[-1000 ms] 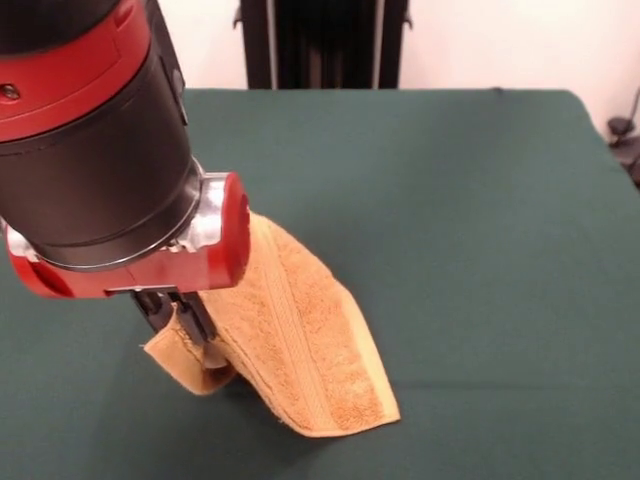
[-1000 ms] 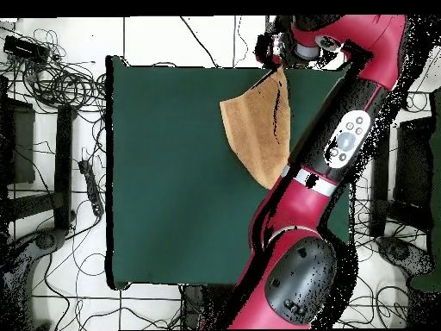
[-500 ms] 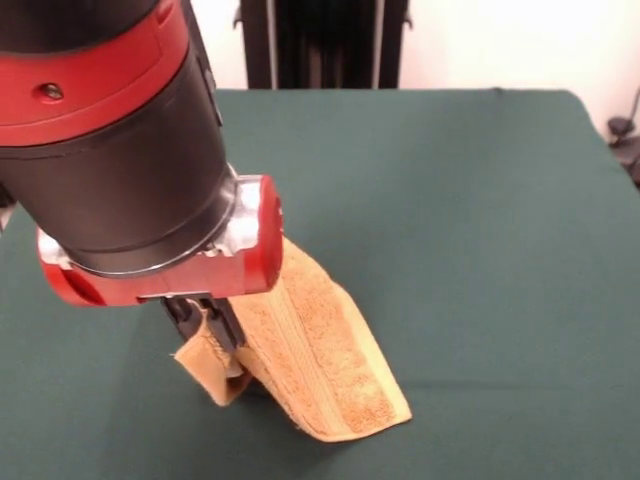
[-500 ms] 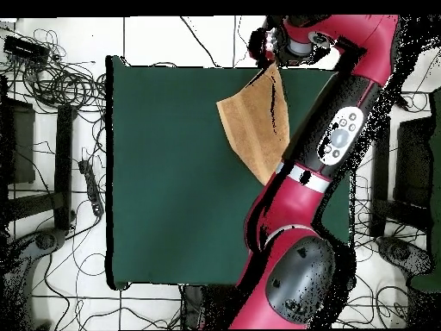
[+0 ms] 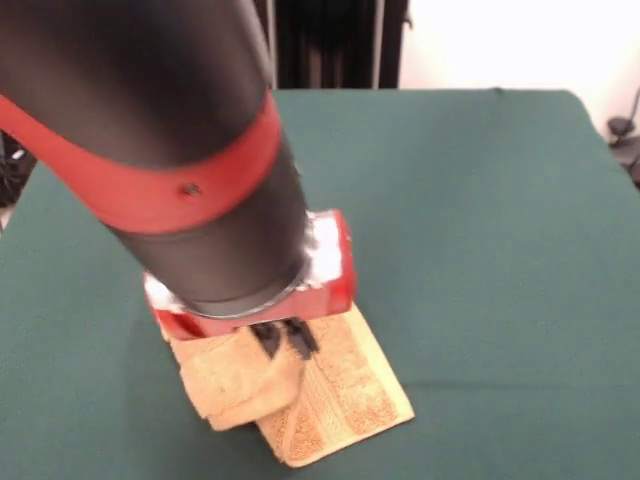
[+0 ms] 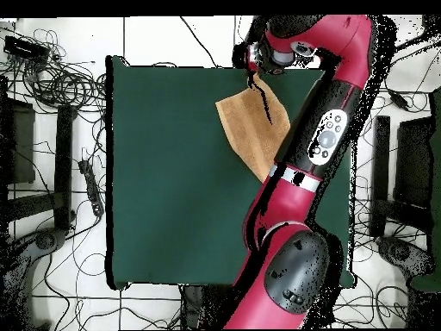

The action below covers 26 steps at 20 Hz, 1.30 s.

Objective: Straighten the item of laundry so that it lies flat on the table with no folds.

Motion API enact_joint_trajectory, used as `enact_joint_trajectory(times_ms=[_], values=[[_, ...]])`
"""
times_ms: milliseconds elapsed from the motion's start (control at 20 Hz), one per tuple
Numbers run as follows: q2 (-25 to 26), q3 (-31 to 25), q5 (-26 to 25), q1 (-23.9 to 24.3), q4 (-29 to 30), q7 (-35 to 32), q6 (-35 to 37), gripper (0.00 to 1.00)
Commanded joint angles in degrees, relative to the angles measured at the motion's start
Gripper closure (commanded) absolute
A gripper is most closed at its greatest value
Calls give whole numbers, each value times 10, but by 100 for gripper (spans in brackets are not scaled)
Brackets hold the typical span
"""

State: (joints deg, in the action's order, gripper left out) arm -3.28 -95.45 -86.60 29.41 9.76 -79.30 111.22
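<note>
Jaws (image 5: 285, 338) clamped on the orange towel (image 5: 340, 400), bunched low in the front frame near the worktop (image 5: 480, 250) edge. Risk: dragging sideways rolls the pinched fold under, or slides cloth off that edge.

Arm (image 5: 190, 160) hangs low over towel (image 5: 340, 400), blocking most access from above in front view. Table (image 5: 500, 250) bare on all other sides. In overhead view towel (image 6: 250, 129) lies near one table edge; the rest of the green cloth (image 6: 164, 172) is open.
</note>
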Motion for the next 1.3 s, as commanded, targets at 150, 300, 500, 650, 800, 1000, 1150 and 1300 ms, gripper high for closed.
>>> enact_joint_trajectory(times_ms=[150,300,500,650,800,1000,1150,1300], values=[[-4,118,101,-28,125,-81,119,100],[-30,167,172,-14,199,-133,75,100],[-52,205,234,-5,243,-163,54,100],[-79,214,282,-16,239,-215,85,100],[-103,218,349,-23,241,-286,121,100],[-129,234,449,-16,276,-366,121,100],[-150,250,515,-4,322,-405,99,100],[-168,271,556,7,375,-419,67,100]])
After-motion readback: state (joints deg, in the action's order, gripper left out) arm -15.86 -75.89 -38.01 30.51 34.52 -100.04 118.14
